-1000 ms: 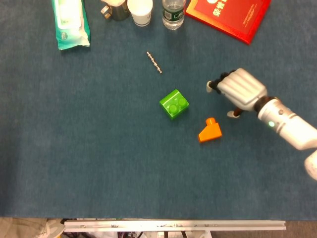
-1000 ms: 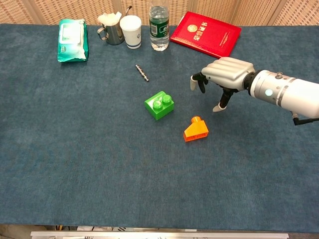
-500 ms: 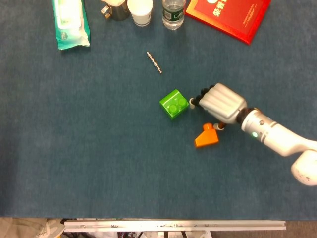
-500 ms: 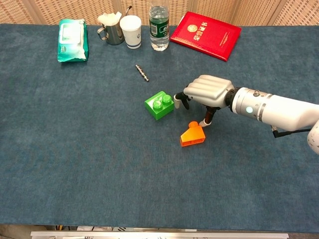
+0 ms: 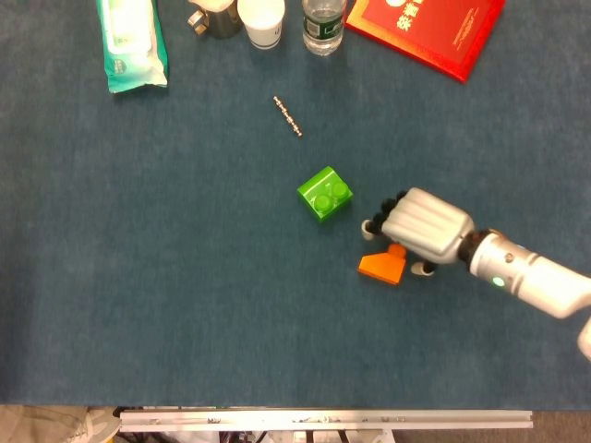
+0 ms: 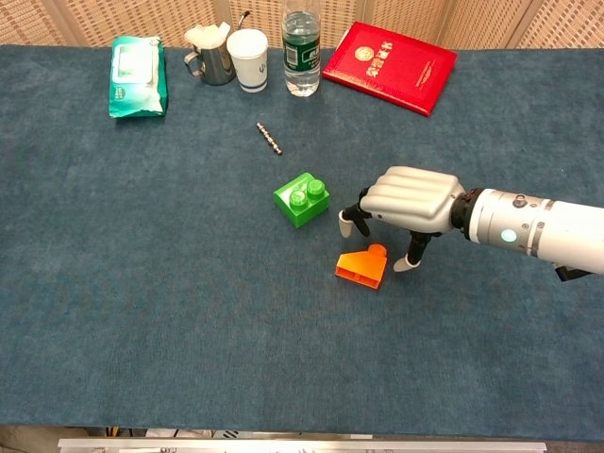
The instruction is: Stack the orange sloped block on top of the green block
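Seen from above in the head view: blue table [image 5: 166,277], green block [image 5: 325,194] near the middle, studs up. Just right and nearer, orange sloped block [image 5: 382,265] lying on the cloth, apart from the green one. Right hand [image 5: 420,228] arched over it, palm down, knuckles hiding the block's far end, so contact cannot be told here.

From the chest view, lower and frontal: same right hand [image 6: 406,203] standing on its fingertips [image 6: 349,223], thumb planted right of the orange sloped block [image 6: 362,266], fingers spread, nothing gripped, block visibly free beneath the palm. Green block [image 6: 302,198] left of the fingertips, not touching. Left hand outside both views.
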